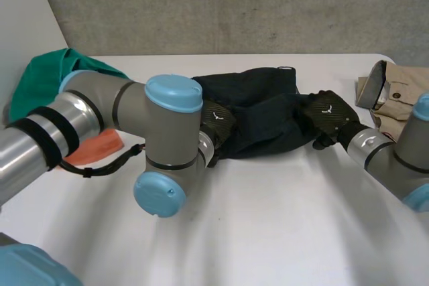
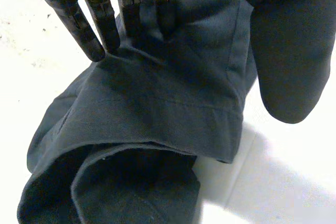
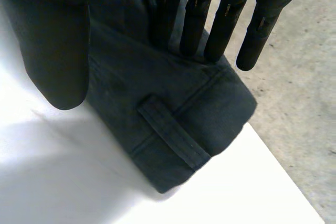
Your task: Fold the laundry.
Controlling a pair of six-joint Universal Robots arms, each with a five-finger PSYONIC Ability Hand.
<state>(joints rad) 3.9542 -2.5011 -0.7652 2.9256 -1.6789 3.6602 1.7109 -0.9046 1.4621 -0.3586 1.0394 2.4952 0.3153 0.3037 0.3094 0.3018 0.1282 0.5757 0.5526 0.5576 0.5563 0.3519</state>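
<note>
2 grey arms point(image 1: 124, 108), light-blue caps point(image 1: 173, 93); black left hand point(image 1: 218, 120), right hand point(image 1: 328, 113).

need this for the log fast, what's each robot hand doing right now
Left robot hand: open, pressing flat on the dark trousers near a leg hem.
Right robot hand: open, resting on the trousers by a belt loop.

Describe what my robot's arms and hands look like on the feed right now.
The left arm and right arm are thick grey tubes with round light-blue caps at the joints; the left carries black bands. The left hand and right hand are black, with a small white mark on the back and slim segmented fingers.
</note>
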